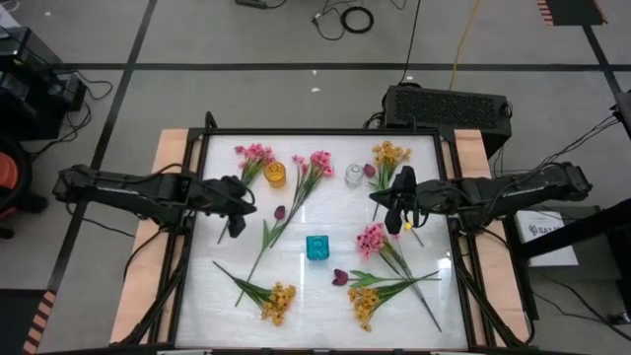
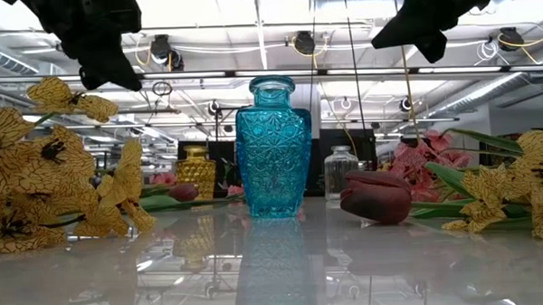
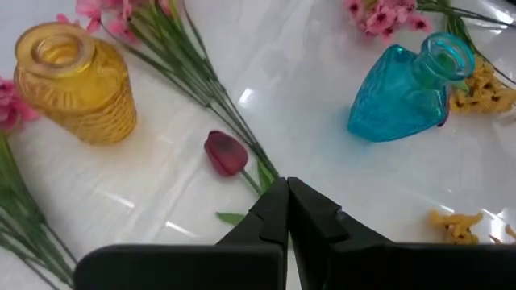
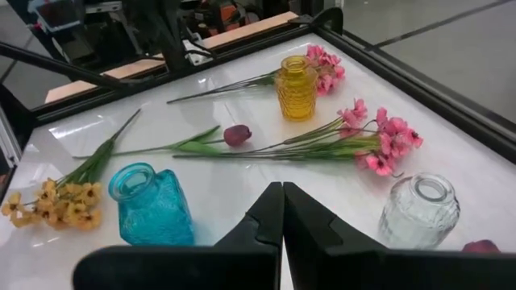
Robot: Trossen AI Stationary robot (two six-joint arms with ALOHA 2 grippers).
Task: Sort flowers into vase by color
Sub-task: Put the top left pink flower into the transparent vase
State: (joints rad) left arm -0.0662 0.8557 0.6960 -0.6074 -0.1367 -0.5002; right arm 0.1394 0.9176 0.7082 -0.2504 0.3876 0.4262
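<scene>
Flowers lie flat on the white table: pink sprigs (image 1: 254,155) (image 1: 317,163) (image 1: 371,239), yellow sprigs (image 1: 389,153) (image 1: 278,301) (image 1: 365,304), and maroon buds (image 1: 280,211) (image 1: 340,277) (image 1: 370,170). A yellow vase (image 1: 275,175), a clear vase (image 1: 354,176) and a blue vase (image 1: 316,247) stand upright. My left gripper (image 1: 240,205) hovers left of the middle, shut (image 3: 286,201), just short of a maroon bud (image 3: 226,153). My right gripper (image 1: 392,205) hovers right of the clear vase, shut (image 4: 282,201). Neither holds anything.
A dark raised frame (image 1: 325,132) borders the table, with wooden strips (image 1: 168,148) on both sides. Long green stems (image 1: 266,242) cross the middle between the vases. Bare white surface shows along the near edge (image 1: 315,325).
</scene>
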